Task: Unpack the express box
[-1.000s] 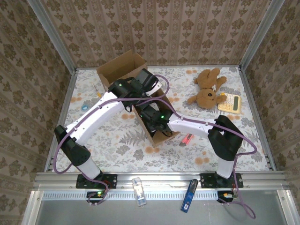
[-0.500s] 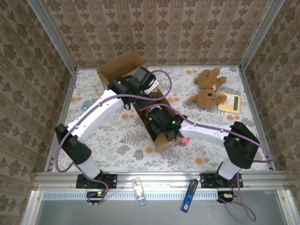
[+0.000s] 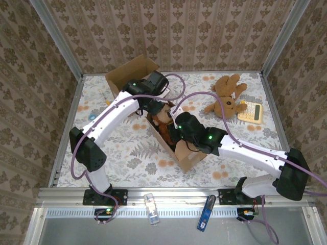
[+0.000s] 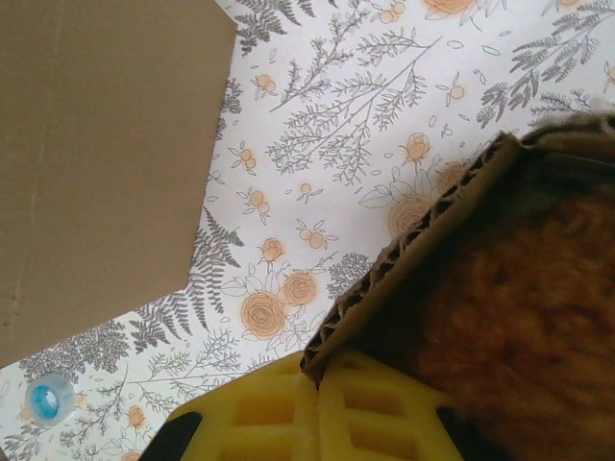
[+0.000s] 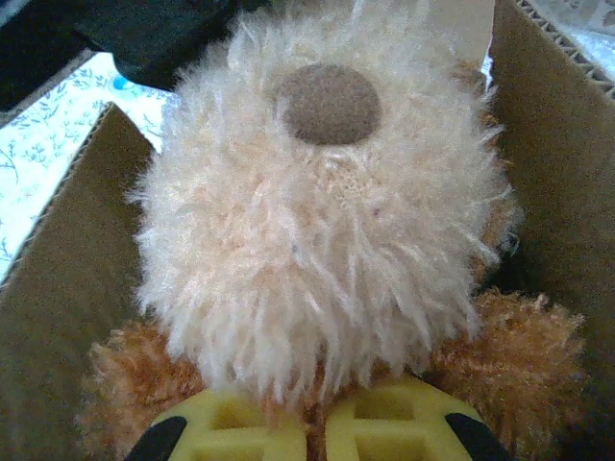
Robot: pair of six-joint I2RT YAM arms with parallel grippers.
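Observation:
The express box stands open mid-table, another open box behind it. My left gripper is shut on the box's far-left wall; in the left wrist view its yellow fingers pinch the corrugated edge. A brown plush toy lies inside the box. My right gripper reaches into the box and is shut on the toy's fur. In the right wrist view the toy's pale muzzle and brown nose rise just above the fingers.
A second teddy bear and a yellow calculator lie at the far right. A small blue roll sits near the left edge, seen also as a blue roll. Two small items rest on the near rail.
The right arm has swung out and up, with its gripper higher. The box has slid toward the near right. The plush toy now shows inside it.

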